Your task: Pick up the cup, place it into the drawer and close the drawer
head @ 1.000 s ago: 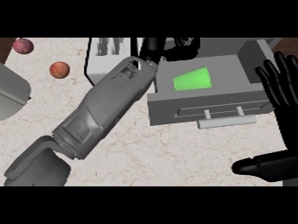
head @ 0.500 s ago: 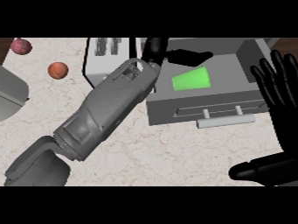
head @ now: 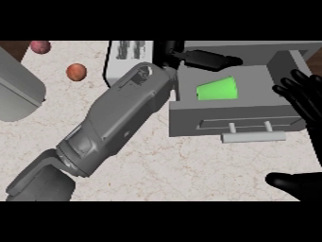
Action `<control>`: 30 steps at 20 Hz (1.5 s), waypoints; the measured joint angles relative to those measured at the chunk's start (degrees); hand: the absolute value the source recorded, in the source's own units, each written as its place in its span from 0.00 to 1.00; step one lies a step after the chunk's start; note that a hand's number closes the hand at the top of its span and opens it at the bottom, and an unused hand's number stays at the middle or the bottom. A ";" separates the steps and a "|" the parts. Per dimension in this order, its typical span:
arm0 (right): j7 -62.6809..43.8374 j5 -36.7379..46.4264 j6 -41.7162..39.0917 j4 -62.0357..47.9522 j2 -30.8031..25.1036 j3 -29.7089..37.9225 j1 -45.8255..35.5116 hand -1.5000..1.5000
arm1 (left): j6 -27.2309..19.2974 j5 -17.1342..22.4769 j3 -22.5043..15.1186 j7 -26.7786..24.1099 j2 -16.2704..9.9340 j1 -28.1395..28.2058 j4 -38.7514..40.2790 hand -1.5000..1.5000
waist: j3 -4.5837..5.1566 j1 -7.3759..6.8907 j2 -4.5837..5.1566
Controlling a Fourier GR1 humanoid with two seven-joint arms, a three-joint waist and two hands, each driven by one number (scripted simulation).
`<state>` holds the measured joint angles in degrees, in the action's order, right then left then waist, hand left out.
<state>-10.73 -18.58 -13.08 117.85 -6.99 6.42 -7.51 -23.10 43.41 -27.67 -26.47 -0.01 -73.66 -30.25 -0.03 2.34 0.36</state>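
A green cup (head: 218, 89) lies on its side inside the open grey drawer (head: 233, 124), with nothing holding it. My left hand (head: 204, 57) reaches across the drawer's back edge, fingers stretched out just above and behind the cup, apart from it. The left forearm (head: 118, 120) runs diagonally from the lower left. My right hand (head: 315, 106) stands open at the right edge beside the drawer, fingers up, its thumb (head: 292, 181) low at the right. The drawer's handle (head: 254, 137) faces me.
A grey appliance (head: 6, 90) fills the left edge. An orange round fruit (head: 76, 72) and a dark red one (head: 40, 46) lie at the back left. A white block with dark slots (head: 130, 54) stands behind my left forearm.
The left hand's fingers have straightened and drawn slightly back from the cup, which stays in the drawer. The right hand has drifted a little to the right.
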 measured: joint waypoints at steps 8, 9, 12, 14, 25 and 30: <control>0.72 3.60 -6.39 2.52 -5.75 -0.57 3.57 1.00 | -0.06 1.23 3.64 1.78 -5.01 6.81 -9.38 0.00 | 0.06 -2.86 -0.80; 1.29 4.18 -7.12 2.14 -6.43 -0.22 3.93 1.00 | -0.67 1.29 3.76 2.27 -5.88 8.47 -11.54 0.00 | 0.05 -3.20 -0.89; 1.79 6.13 -9.05 2.35 -8.43 0.06 5.05 1.00 | -1.02 1.47 4.26 4.02 -9.33 13.57 -17.30 0.00 | 0.04 -3.57 -0.94; 1.78 8.34 -9.36 2.09 -9.03 -0.47 4.96 1.00 | -1.16 1.53 4.41 5.37 -11.96 17.33 -22.03 0.00 | 0.05 -3.89 -0.97; 5.66 24.72 -8.04 -3.45 -8.64 -6.66 5.18 1.00 | 2.29 3.12 7.50 9.44 -24.48 40.62 -45.60 0.00 | 0.04 -3.91 -0.63; 11.57 38.08 -7.19 -6.89 -12.13 -11.94 4.02 1.00 | 5.87 4.12 9.29 8.69 -27.47 47.37 -49.58 0.00 | 0.05 -4.09 -0.51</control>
<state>0.83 19.50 -20.27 110.97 -19.12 -5.52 -3.49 -17.23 47.53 -18.38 -17.79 -27.48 -26.29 -79.83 0.01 -1.75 -0.15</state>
